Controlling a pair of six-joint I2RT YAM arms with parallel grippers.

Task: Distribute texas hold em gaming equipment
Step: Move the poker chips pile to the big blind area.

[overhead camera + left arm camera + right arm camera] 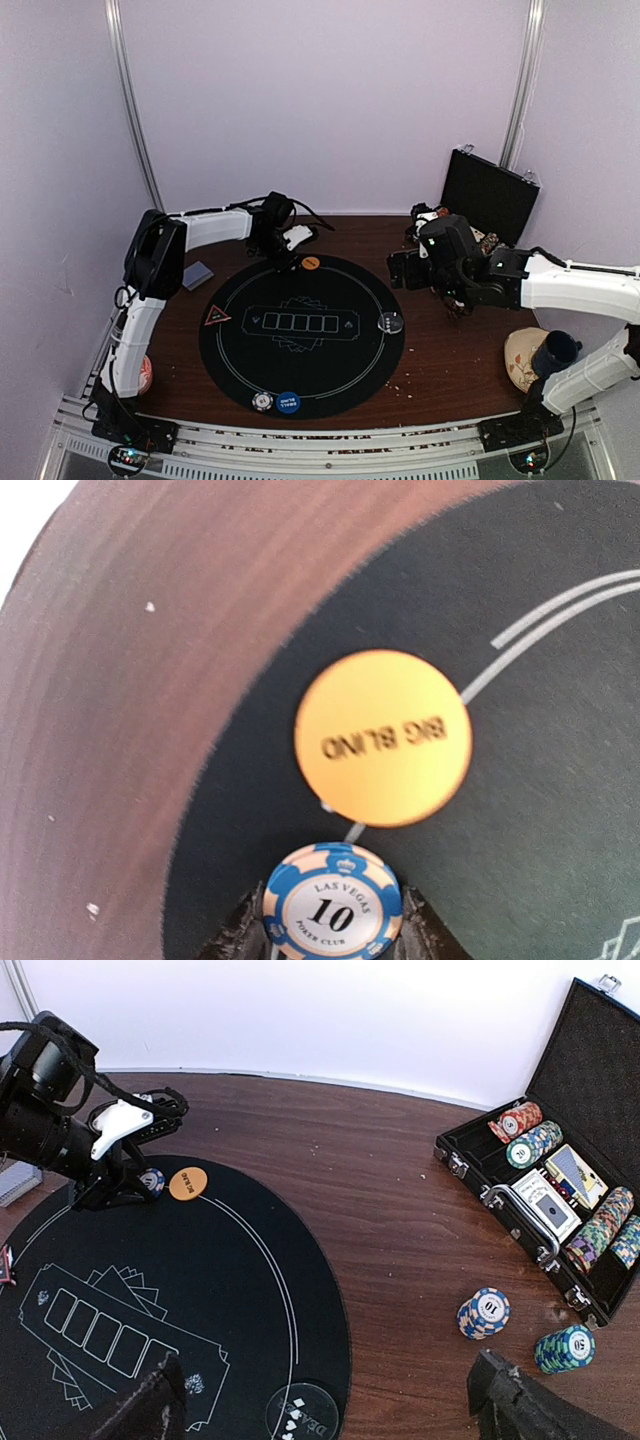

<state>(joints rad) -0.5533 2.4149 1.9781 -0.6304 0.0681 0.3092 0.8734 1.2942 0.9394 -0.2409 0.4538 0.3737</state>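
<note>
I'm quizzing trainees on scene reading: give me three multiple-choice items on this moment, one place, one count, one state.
1. Where is the orange Big Blind disc? A at the far edge of the black mat; B at its middle; C at its near edge.
2. How many chip stacks stand on the table outside the case? A one; B two; C four.
3. The left gripper is: A open; B shut on a blue-and-white chip; C shut on a card.
Key: A, it lies by the far rim; B, one blue-white, one green; B, the chip sits between its fingers.
</note>
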